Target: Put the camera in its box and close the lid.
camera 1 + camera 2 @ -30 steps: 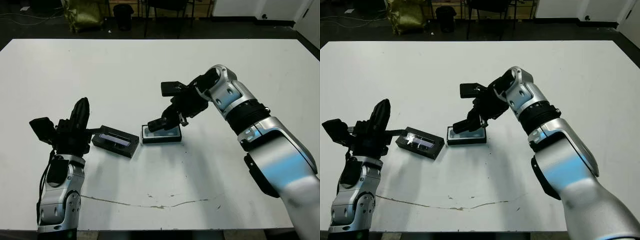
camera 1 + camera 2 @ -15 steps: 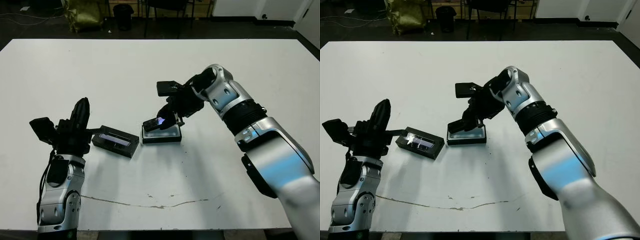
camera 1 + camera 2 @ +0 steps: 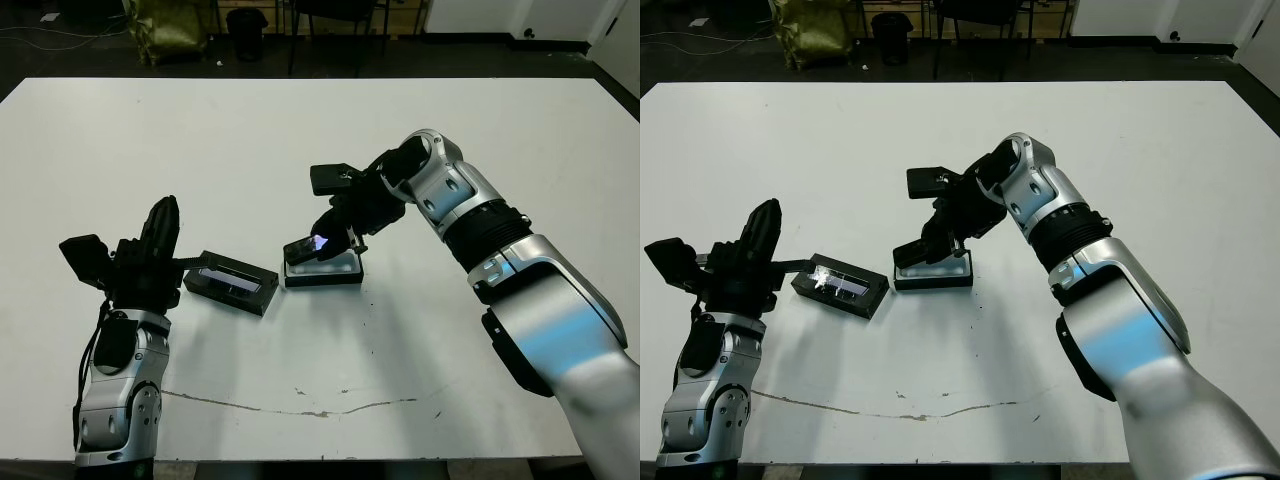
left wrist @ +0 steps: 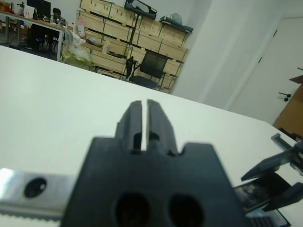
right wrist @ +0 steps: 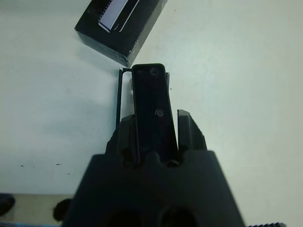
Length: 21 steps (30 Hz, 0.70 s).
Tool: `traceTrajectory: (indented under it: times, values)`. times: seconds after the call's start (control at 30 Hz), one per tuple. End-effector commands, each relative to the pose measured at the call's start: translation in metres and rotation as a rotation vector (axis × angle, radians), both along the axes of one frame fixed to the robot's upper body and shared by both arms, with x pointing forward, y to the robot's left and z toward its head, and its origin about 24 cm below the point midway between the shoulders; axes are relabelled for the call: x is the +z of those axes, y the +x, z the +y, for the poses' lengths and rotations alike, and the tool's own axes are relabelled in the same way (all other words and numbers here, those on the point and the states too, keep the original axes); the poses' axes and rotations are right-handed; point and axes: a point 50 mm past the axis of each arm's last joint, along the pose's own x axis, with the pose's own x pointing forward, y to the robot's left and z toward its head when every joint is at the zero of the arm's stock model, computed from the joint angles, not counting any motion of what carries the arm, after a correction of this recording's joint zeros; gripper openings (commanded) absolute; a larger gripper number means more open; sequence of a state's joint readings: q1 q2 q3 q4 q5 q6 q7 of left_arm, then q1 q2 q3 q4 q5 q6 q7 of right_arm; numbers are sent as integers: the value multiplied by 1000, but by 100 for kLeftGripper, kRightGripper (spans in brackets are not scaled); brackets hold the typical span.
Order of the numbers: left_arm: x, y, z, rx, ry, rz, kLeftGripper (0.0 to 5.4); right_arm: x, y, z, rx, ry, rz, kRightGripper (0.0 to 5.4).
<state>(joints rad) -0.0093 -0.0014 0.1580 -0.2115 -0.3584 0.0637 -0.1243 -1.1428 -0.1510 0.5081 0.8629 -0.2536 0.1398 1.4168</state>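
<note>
Over the box [image 3: 335,272], right gripper [image 3: 322,243] clamping camera [image 5: 151,111] — tilted lengthwise toward lid [image 3: 232,282].

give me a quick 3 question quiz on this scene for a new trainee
1. True or false: the lid already covers the box.
2. Which gripper holds the camera?
A. left gripper
B. right gripper
C. neither
3. Fill in: the lid lies on the white table between the box and the ____ gripper.

Key
1. False: it lies apart from the box, which is uncovered.
2. B: the right gripper grips the camera over the box; the left gripper is shut on nothing.
3. left
</note>
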Motion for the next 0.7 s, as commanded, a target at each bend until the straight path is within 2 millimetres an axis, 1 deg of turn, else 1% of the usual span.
traceTrajectory:
  times: [0.03, 0.7]
  values:
    - [-6, -2, 1, 4, 3, 27, 0, -4, 0, -5, -21, -20, 19, 69]
    - [-6, -3, 0, 15, -1, 41, 0, -12, -3, -8, -14, -48, 70, 69]
